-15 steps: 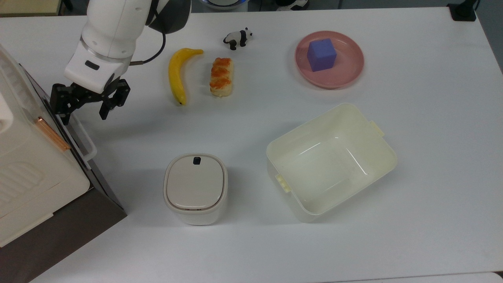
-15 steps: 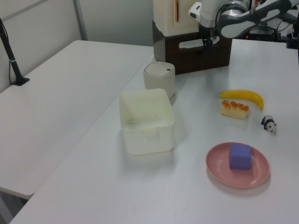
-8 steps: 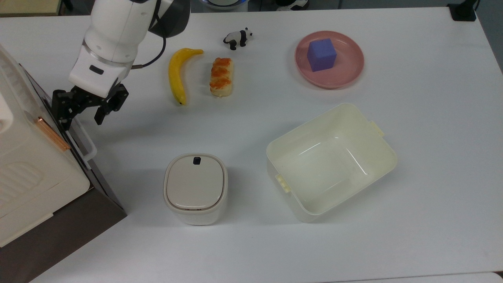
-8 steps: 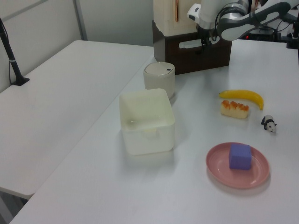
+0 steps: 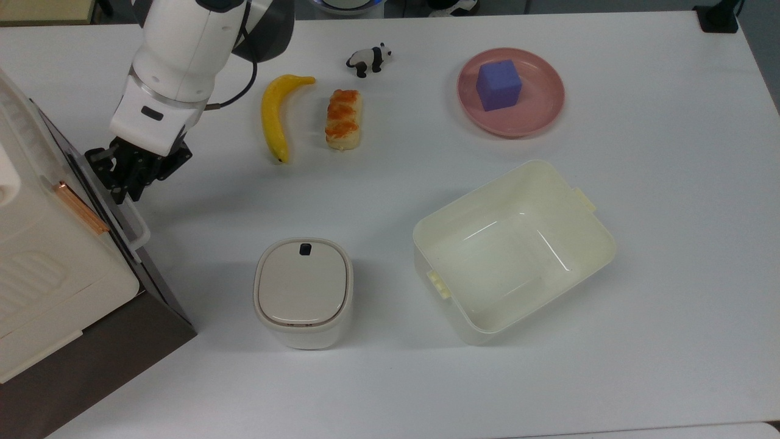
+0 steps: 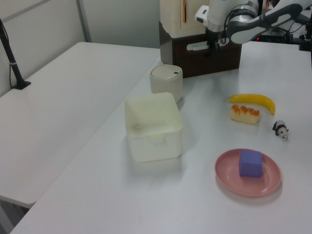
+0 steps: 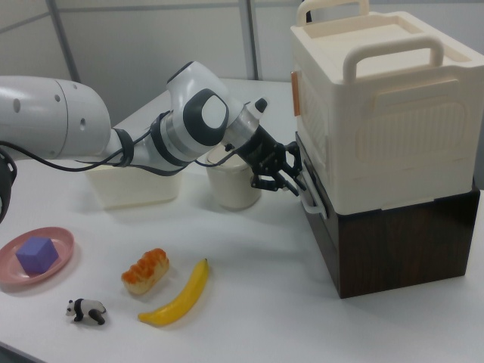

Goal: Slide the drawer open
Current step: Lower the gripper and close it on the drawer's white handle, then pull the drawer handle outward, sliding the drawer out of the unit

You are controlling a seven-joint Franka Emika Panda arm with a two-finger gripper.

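Note:
The drawer (image 5: 163,285) has a dark brown front and sits under a cream-white appliance (image 5: 36,256) at the top view's left edge. Its white loop handle (image 5: 137,222) runs along the front. My gripper (image 5: 125,182) is at the handle's far end, its black fingers drawn together around the bar. In the right view the gripper (image 7: 291,181) grips the upper end of the handle (image 7: 311,198), and the drawer front (image 7: 324,231) lies flush with the brown cabinet. In the left view the gripper (image 6: 210,46) hangs in front of the drawer (image 6: 200,62).
A lidded white container (image 5: 303,292) stands close to the drawer's front. An open cream bin (image 5: 512,250) sits mid-table. Further off lie a banana (image 5: 274,116), a bread piece (image 5: 343,119), a toy panda (image 5: 368,59), and a pink plate (image 5: 542,116) with a purple cube (image 5: 498,84).
The fingers, wide open a second ago, have come together on the handle's end. The gripper has turned and edged toward the drawer front. The drawer has not moved.

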